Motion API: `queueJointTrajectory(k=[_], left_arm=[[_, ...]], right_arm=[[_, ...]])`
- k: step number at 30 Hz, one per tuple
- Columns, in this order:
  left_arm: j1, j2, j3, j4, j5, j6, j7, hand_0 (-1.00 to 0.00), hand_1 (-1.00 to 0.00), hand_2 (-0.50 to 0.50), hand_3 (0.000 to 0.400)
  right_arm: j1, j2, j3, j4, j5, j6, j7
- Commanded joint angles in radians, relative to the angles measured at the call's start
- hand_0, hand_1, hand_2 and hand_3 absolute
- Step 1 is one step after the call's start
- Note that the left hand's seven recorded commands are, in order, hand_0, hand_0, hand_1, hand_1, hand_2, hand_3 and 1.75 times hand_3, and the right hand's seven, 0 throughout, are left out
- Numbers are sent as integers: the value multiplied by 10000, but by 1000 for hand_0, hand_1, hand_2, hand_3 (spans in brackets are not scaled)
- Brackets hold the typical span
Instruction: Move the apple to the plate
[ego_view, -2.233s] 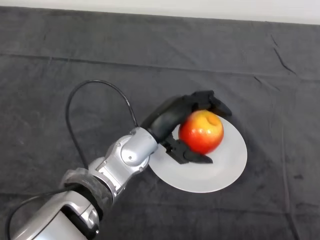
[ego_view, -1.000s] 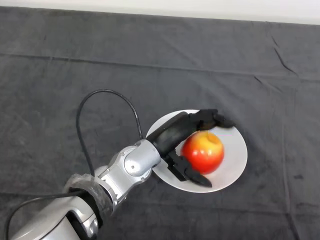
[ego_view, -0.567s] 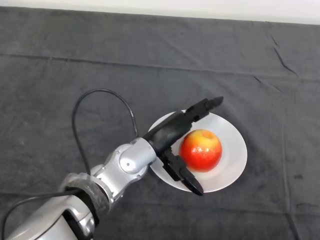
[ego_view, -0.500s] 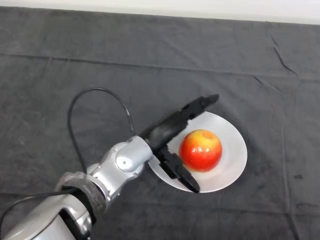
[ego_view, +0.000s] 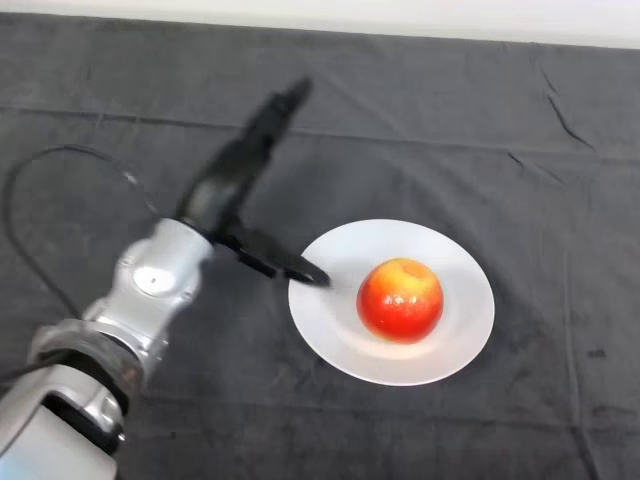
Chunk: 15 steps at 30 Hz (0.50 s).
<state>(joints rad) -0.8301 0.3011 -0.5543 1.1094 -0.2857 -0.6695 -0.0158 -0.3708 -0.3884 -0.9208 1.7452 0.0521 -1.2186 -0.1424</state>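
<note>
A red and yellow apple (ego_view: 401, 299) rests upright on the white plate (ego_view: 455, 335), a little right of the plate's middle. My left hand (ego_view: 228, 188) is up and to the left of the plate, over the dark cloth. Its fingers are stretched straight toward the far side of the table and its thumb (ego_view: 280, 263) points at the plate's left rim. The hand is open and holds nothing, well apart from the apple.
A dark wrinkled cloth (ego_view: 520, 150) covers the whole table. The table's far edge runs along the top of the view, with a pale strip (ego_view: 400, 18) behind it.
My hand let go of the apple, which was set down on the plate. The fingers straightened and the arm swung away to the left, off the plate.
</note>
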Motion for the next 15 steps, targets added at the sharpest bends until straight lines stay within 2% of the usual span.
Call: queueJointTrajectory(k=[1, 15], left_arm=[[-709, 404, 381, 198, -242, -340, 238, 0, 0, 0, 0], [-47, 1765, 2487, 234, -635, -1441, 1139, 0, 0, 0, 0]], right_arm=[[1138, 1408, -119, 979, -49, 705, -26], [1138, 1408, -124, 980, -56, 705, -28]])
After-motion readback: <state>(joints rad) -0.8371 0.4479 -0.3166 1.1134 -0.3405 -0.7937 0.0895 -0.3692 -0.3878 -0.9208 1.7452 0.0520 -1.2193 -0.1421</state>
